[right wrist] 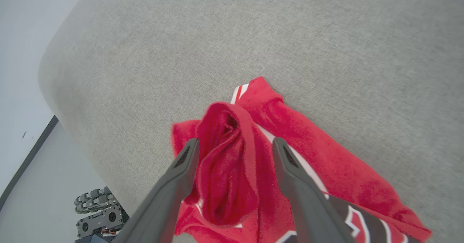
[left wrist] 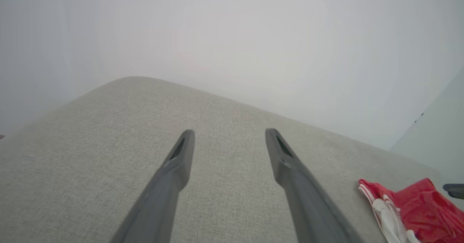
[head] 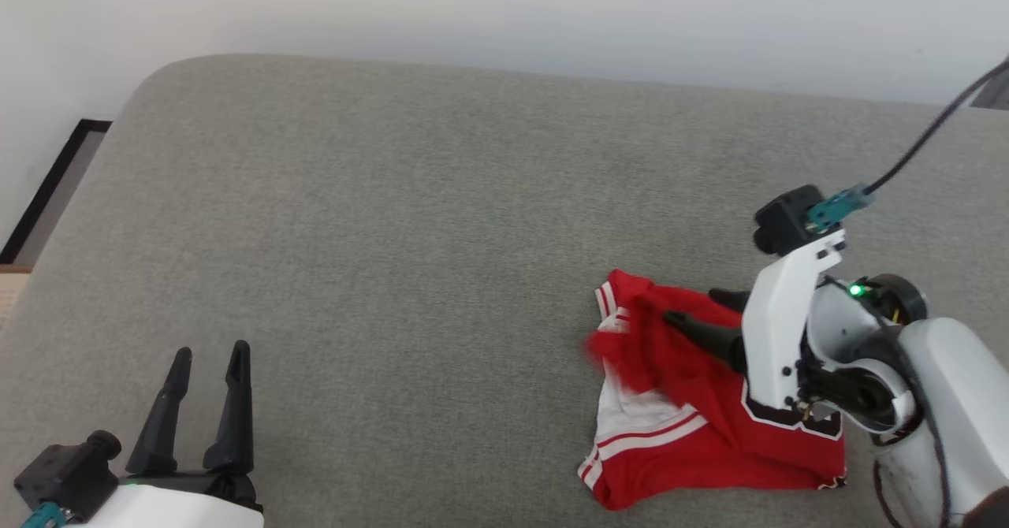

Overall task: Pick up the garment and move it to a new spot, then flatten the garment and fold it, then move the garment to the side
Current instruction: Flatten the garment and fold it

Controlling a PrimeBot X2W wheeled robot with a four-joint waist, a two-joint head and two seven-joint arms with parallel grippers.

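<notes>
Two fingers of the left gripper (head: 211, 351) stand spread apart with nothing between them, at the lower left of the head view over bare grey cushion (head: 394, 236). The right gripper (head: 692, 306) lies over the garment (head: 694, 433), a crumpled heap near the cushion's near right edge. Striped trim faces the robot's left and the black lettering faces the right arm. No clear long axis. Wide bare cushion lies to the left and beyond.

Left wrist view: left gripper (left wrist: 229, 132) fingers wide, empty; garment (left wrist: 417, 203) well apart at lower right.

Right wrist view: right gripper (right wrist: 235, 141) fingers wide, a raised red fold between them, unclamped. The garment (right wrist: 326, 163) runs diagonally to lower right, with the cushion edge at left.
</notes>
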